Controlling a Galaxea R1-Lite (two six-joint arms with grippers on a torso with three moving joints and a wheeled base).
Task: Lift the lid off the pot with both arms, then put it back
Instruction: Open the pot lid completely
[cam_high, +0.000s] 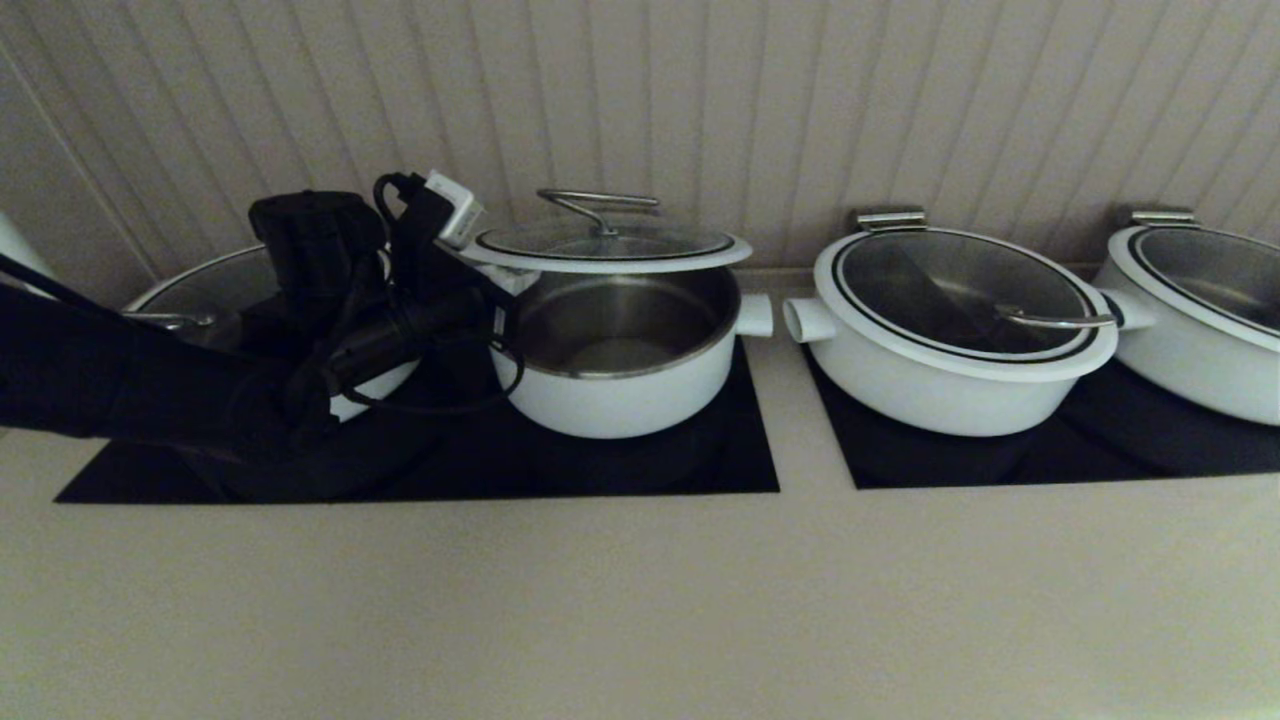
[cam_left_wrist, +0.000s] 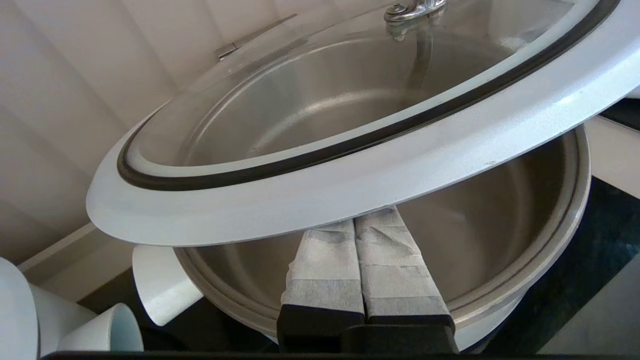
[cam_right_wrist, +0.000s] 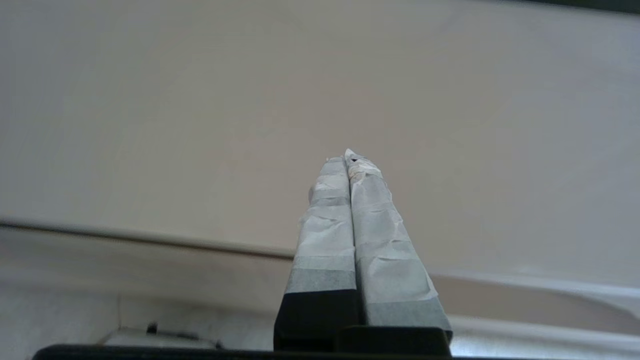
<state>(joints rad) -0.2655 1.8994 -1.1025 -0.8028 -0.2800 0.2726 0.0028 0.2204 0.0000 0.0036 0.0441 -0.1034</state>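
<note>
Glass lid (cam_high: 606, 246) tilted open above pot (cam_high: 618, 360), back edge still down, front edge raised, propped from beneath. Left gripper (cam_left_wrist: 356, 224) sat under lid's white edge, wrapped fingers (cam_left_wrist: 325, 265) pressed together, tips hidden beneath rim (supporting, not pinching). Right gripper (cam_right_wrist: 348, 159) closed on nothing, away from pots over bare counter (cam_right_wrist: 200, 110). Step judged: lift phase, one-armed. Next move would call for raising lid's front edge further.

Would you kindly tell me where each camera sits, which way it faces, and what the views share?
Head view: on the robot's head, looking forward and down at the pot, the raised lid and the left arm.
Left wrist view: behind the left hand, whose shut fingers reach under the lid's rim.
Right wrist view: behind the shut right hand, facing a bare pale surface.
Head and left wrist views share pot and lid.
</note>
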